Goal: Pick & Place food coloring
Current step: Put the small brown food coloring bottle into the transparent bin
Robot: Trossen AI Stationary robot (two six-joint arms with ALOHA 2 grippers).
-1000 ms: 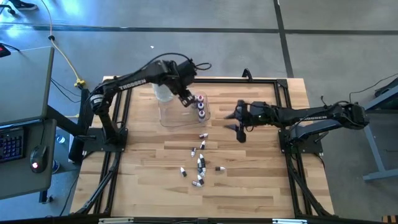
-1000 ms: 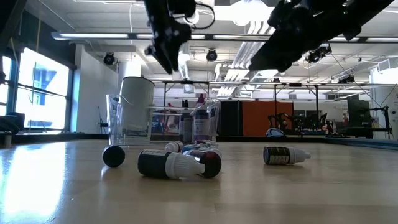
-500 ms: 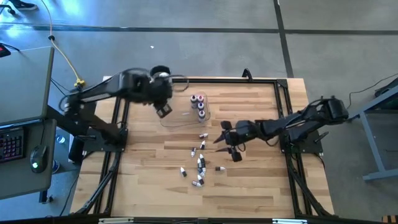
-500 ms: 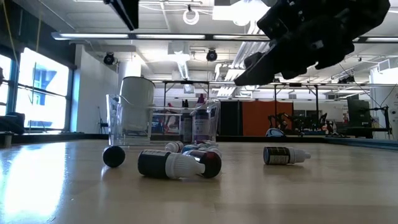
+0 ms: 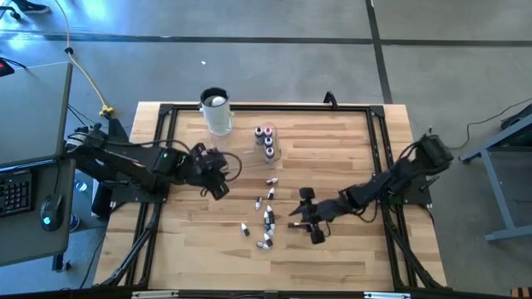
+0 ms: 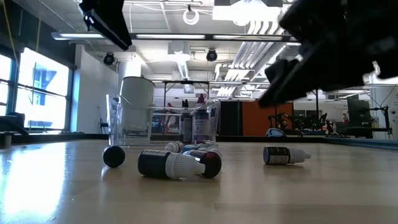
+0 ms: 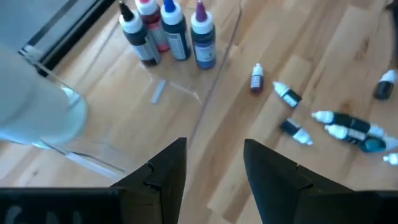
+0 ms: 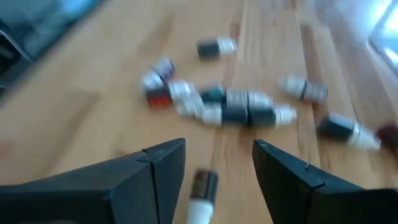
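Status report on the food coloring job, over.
Left hand open, empty, beside the tray. Right hand open above a loose bottle. Four bottles standing in tray; rest scattered. Nothing blocking.

Grey floor (image 5: 249,66), bright window (image 6: 37,87), ceiling lights (image 6: 189,15)

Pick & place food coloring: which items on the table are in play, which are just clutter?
In play:
- loose food coloring bottles lying on the wood
- upright bottles in the clear tray
- right gripper, open, by the loose bottles
- left gripper, open, empty

Clutter:
- white cup
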